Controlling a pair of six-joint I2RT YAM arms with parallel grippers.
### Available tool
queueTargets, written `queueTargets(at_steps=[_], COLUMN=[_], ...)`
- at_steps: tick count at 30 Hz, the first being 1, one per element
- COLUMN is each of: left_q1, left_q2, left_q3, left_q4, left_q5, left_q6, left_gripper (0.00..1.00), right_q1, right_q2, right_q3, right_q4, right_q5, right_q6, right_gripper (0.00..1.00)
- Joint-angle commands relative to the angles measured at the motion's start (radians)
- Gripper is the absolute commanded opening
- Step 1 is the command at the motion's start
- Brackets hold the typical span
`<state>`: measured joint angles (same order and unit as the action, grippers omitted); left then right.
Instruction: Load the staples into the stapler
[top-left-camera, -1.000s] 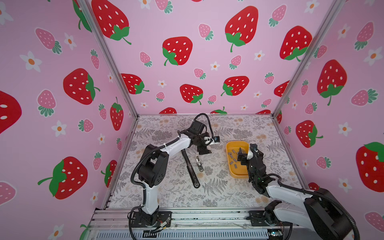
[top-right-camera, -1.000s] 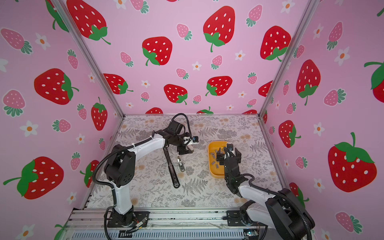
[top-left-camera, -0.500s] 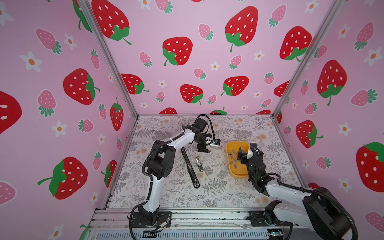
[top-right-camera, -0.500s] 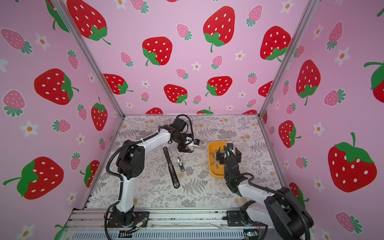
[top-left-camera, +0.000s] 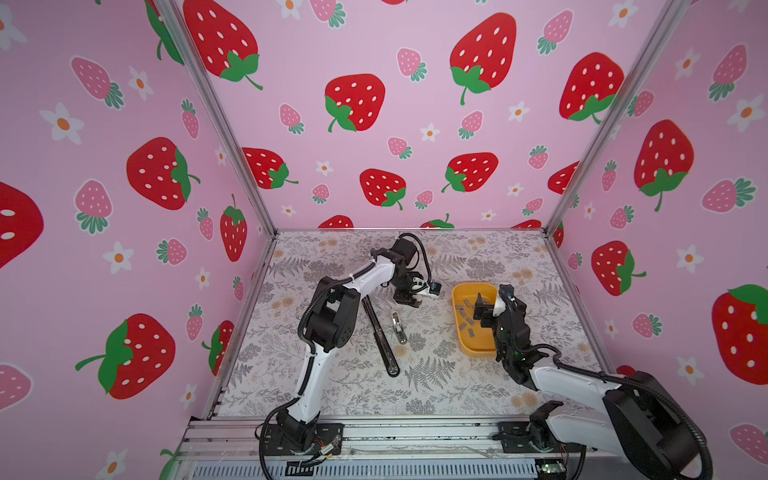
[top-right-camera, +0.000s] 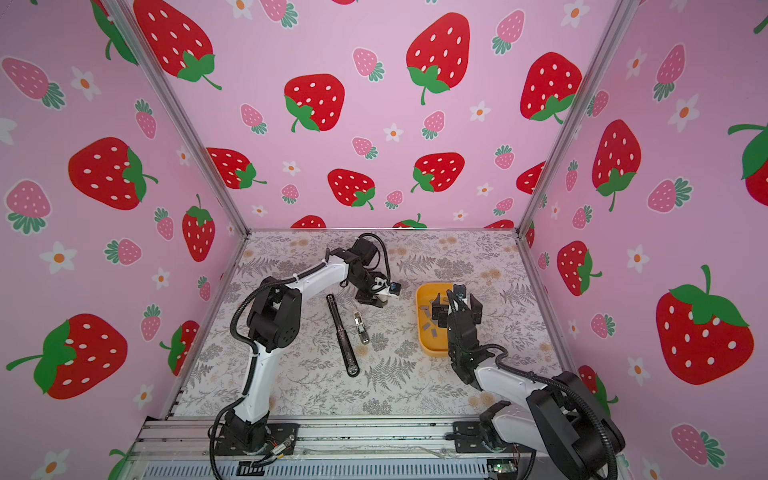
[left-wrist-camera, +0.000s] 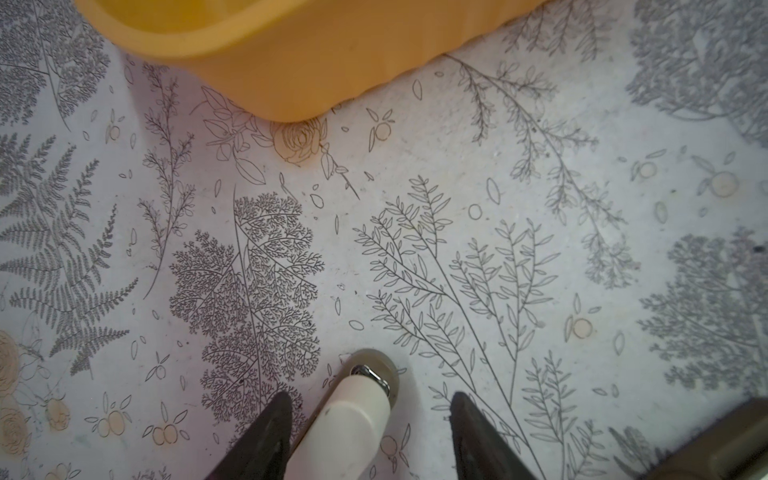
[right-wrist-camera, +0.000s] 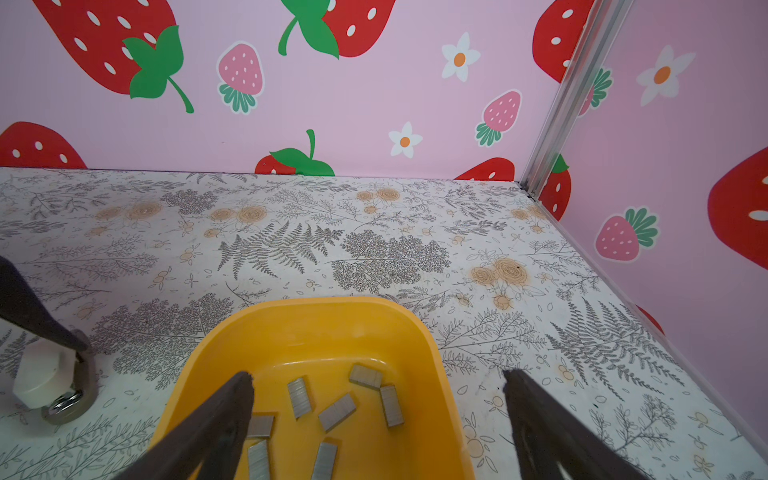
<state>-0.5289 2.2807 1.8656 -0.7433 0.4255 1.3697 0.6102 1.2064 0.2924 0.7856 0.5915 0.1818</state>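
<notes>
A cream-white stapler (left-wrist-camera: 353, 419) with a metal tip lies on the patterned table between the fingers of my left gripper (left-wrist-camera: 370, 395). The jaws stand open: one finger (left-wrist-camera: 266, 432) is close beside the stapler and the other (left-wrist-camera: 478, 432) stands clear of it. In both top views the left gripper (top-left-camera: 409, 296) (top-right-camera: 372, 297) hides the stapler. The stapler's end (right-wrist-camera: 45, 382) also shows in the right wrist view. Several grey staples (right-wrist-camera: 336, 411) (top-left-camera: 467, 320) lie loose in a yellow tray (right-wrist-camera: 332, 303) (top-left-camera: 478, 351). My right gripper (right-wrist-camera: 378, 374) (top-left-camera: 482, 309) hangs open over the tray, holding nothing.
A long black bar (top-left-camera: 380, 332) (top-right-camera: 343, 332) lies on the table in front of the left gripper, with a small metal piece (top-left-camera: 398, 327) (top-right-camera: 360, 328) beside it. The tray (left-wrist-camera: 291, 62) sits close to the stapler. Pink strawberry walls enclose the back and both sides.
The left gripper's jaws have narrowed around the stapler, and the left arm's elbow has swung inward. The right gripper has stayed over the tray.
</notes>
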Motion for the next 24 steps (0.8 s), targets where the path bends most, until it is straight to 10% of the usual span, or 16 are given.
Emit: queueTargets(at_steps=[1, 24], left_q1=[0.002, -0.061], left_q2=[0.009, 0.100], left_q3=[0.053, 0.164], left_q4=[-0.063, -0.150], left_q5=[0.005, -0.188], left_q6=[0.032, 0.016], left_gripper=[0.60, 0.44], right_q1=[-0.007, -0.012], right_q2=[0.010, 0.016], right_q3=[0.029, 0.032], right_q4=[0.003, -0.003], right_q5=[-0.001, -0.010], right_q6=[0.004, 0.005], right_gripper=[0.96, 0.97])
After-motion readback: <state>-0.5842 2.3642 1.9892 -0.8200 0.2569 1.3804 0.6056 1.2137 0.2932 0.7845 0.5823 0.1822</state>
